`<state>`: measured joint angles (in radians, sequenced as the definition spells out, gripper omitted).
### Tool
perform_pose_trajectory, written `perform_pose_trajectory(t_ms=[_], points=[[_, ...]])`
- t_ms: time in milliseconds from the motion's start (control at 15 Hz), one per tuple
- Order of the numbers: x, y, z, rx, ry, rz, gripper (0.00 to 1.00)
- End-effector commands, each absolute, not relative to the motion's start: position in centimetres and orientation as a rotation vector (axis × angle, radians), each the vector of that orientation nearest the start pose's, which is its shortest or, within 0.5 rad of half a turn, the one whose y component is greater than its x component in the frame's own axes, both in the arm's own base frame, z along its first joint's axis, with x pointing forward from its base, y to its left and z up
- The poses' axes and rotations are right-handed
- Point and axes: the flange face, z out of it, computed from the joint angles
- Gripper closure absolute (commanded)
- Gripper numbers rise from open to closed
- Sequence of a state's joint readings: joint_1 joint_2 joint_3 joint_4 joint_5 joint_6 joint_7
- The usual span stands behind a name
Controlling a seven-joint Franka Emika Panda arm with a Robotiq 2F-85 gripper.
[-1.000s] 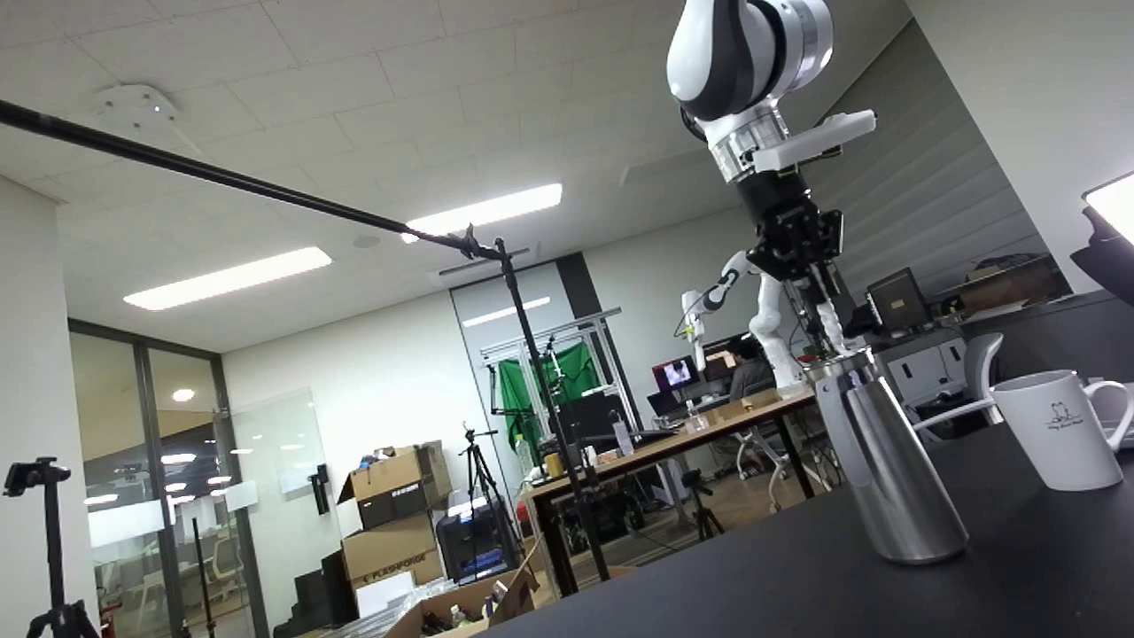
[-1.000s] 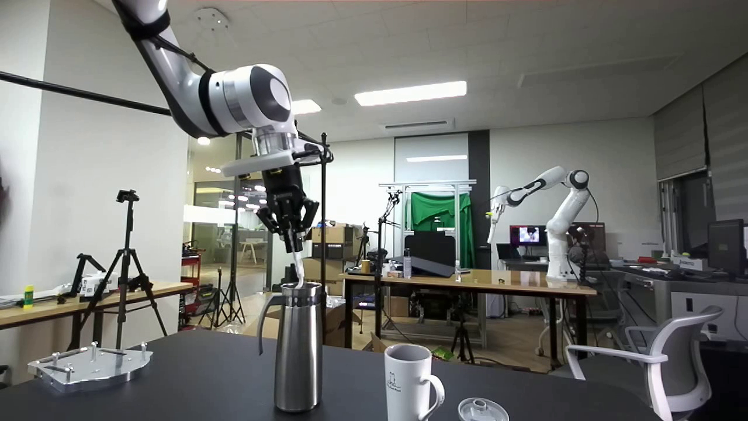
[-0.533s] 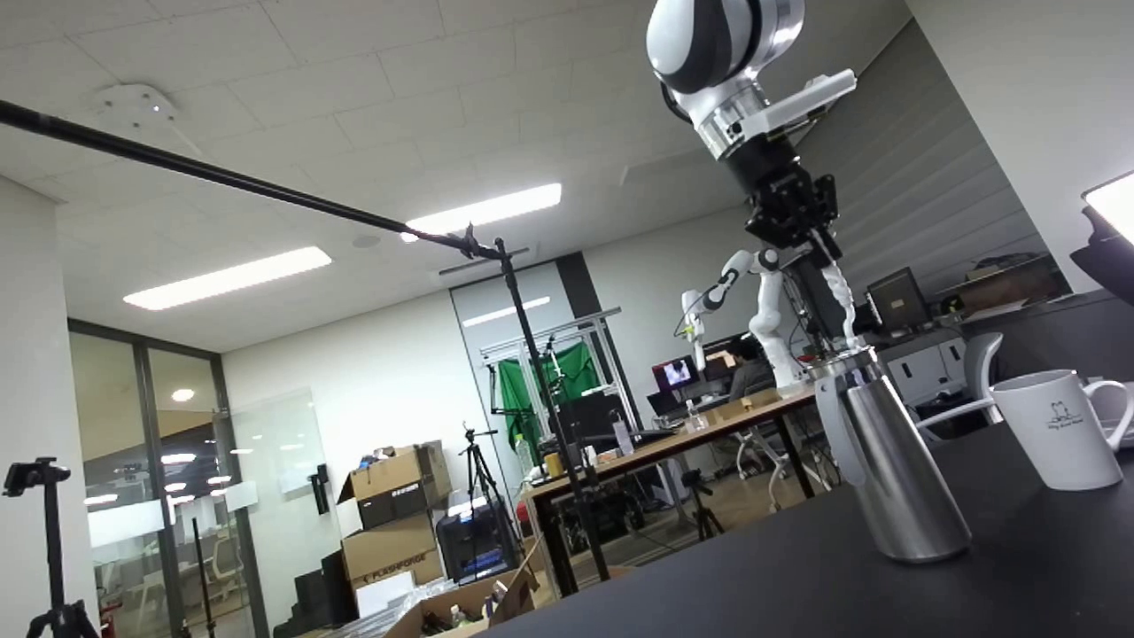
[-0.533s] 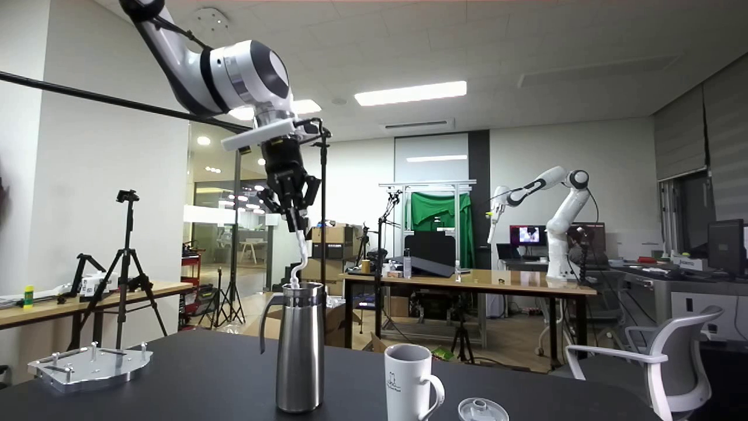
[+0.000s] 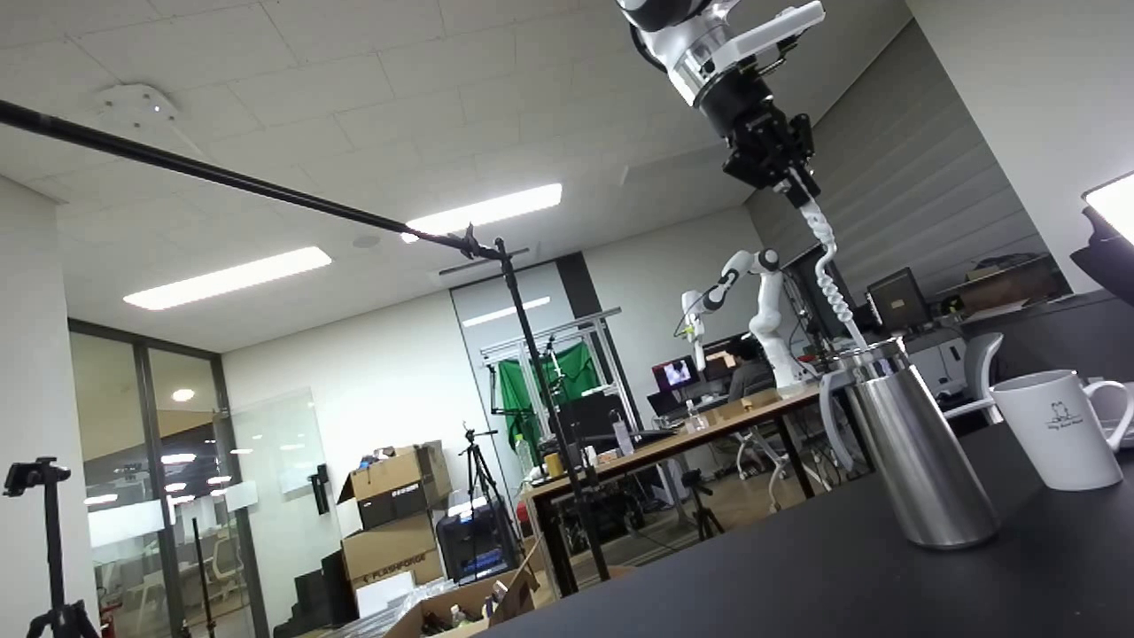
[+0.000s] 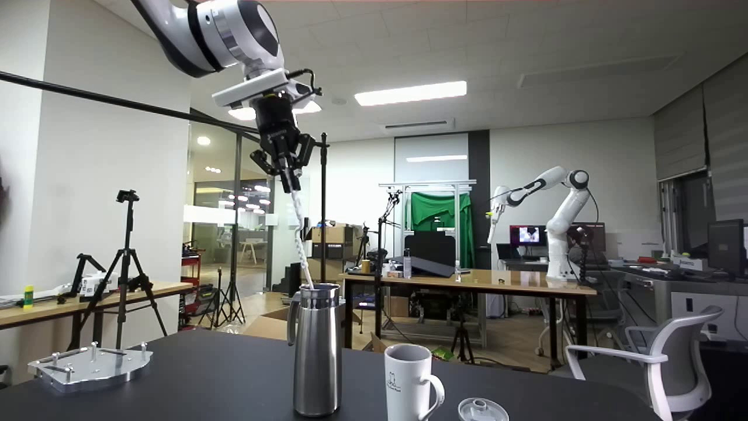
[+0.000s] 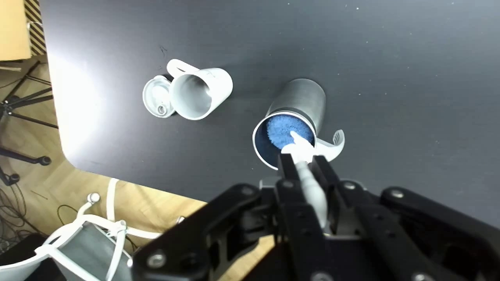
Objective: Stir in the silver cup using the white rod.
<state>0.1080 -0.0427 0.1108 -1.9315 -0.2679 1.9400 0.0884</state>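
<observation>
The silver cup (image 5: 930, 470) is a tall brushed metal jug with a grey handle. It stands on the dark table in both exterior views (image 6: 317, 362) and shows from above in the wrist view (image 7: 302, 95). My gripper (image 6: 290, 186) is well above the cup, its fingers shut on the upper end of the white rod (image 6: 299, 228). The rod is wavy and twisted, and slants down into the cup's mouth (image 5: 828, 266). In the wrist view the rod (image 7: 312, 187) lies between the fingertips, and its lower part meets a blue fuzzy thing (image 7: 287, 128) inside the cup.
A white mug (image 6: 403, 380) stands beside the cup, with a clear lid (image 6: 482, 410) next to it. A metal plate with studs (image 6: 90, 368) lies on the table (image 6: 204, 374) to one side. A chair (image 6: 648, 356) stands beyond the table.
My gripper has risen steadily, and much more of the white rod shows above the cup's rim. The cup has slid a little to the right in both exterior views.
</observation>
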Motion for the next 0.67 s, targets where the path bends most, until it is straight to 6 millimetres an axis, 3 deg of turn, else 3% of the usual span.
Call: perform_pose_trajectory(t_ms=[0,600], points=[[55.2,9.4,49.0,-3.291,-0.346,-0.161,0.96],[57.6,5.1,39.2,-3.135,-0.209,-0.053,0.96]])
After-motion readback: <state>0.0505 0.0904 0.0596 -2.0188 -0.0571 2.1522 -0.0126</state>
